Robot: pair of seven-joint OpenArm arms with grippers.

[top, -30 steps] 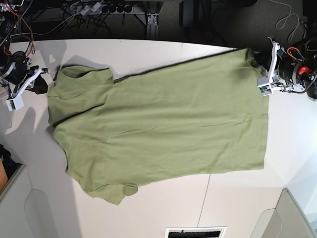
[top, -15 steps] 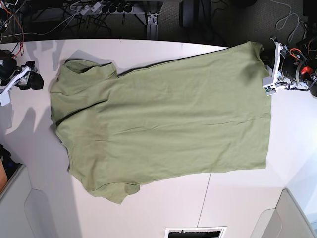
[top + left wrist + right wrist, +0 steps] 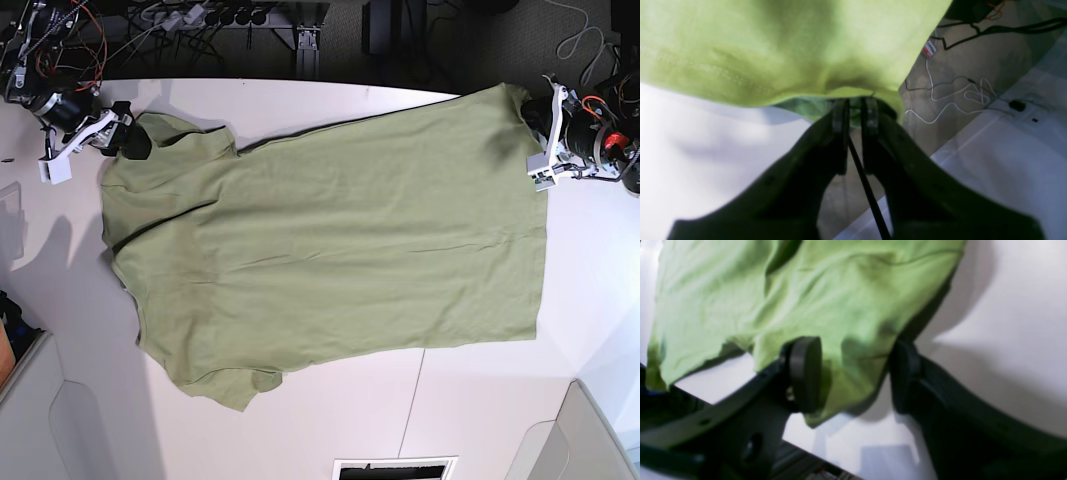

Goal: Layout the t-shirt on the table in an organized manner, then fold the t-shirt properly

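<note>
Base view shows the t-shirt [image 3: 330, 235] spread across most of the white counter [image 3: 480, 410], running from the upper left of the frame to the right side, with its far corner reaching the counter's upper right edge. The body lies mostly flat with only shallow creases. At the upper left the sleeve is bunched and turned over, and at the lower left the other sleeve is tucked partly under the body, so the outline is not yet a clean shape. The whole garment also sits slanted across the counter.

Left wrist view shows the left gripper [image 3: 855, 110] with its jaws pressed nearly together on the edge of the cloth, pinching a fold of the hem corner, which is lifted a little off the counter. In the base view this is at the upper right of the frame.

Right wrist view shows the right gripper [image 3: 853, 373] with jaws spread wide apart and a flap of the cloth lying between them; the cloth touches the pad at centre left, but nothing is clamped. In the base view it sits at the upper left, by the bunched sleeve.

As I judge it, the laying-out stage is well on but unfinished: both sleeves need flattening and squaring. No fold has been made, so all the folding is left.
</note>
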